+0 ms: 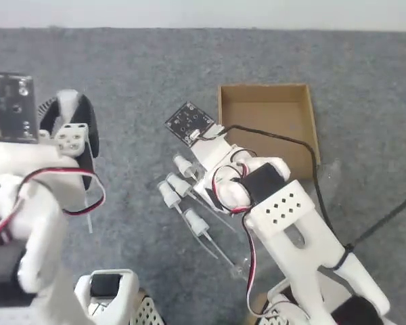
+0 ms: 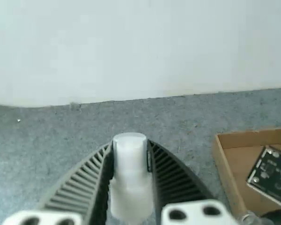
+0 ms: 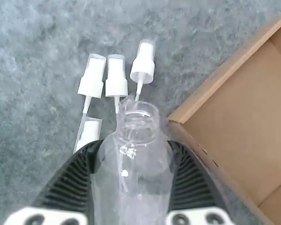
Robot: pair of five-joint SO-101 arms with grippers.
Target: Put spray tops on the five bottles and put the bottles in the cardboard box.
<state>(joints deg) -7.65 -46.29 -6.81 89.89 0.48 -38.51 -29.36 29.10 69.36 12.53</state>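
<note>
My left gripper (image 2: 129,150) is shut on a white spray top (image 2: 129,180), held up off the carpet and facing the wall; in the high view it is at the left (image 1: 69,112). My right gripper (image 3: 136,145) is shut on a clear bottle (image 3: 135,164) with an open neck, held above several loose white spray tops (image 3: 116,79) lying on the carpet. In the high view these spray tops (image 1: 169,193) lie just left of my right gripper (image 1: 213,169). The cardboard box (image 1: 304,122) sits open beyond the right gripper, with nothing visible inside.
Grey carpet (image 1: 142,81) covers the table. The box's near corner (image 3: 187,112) lies close beside the held bottle. In the left wrist view the box (image 2: 225,154) and the other arm's camera board (image 2: 270,174) are off to one side. A black cable (image 1: 304,145) crosses the box's edge.
</note>
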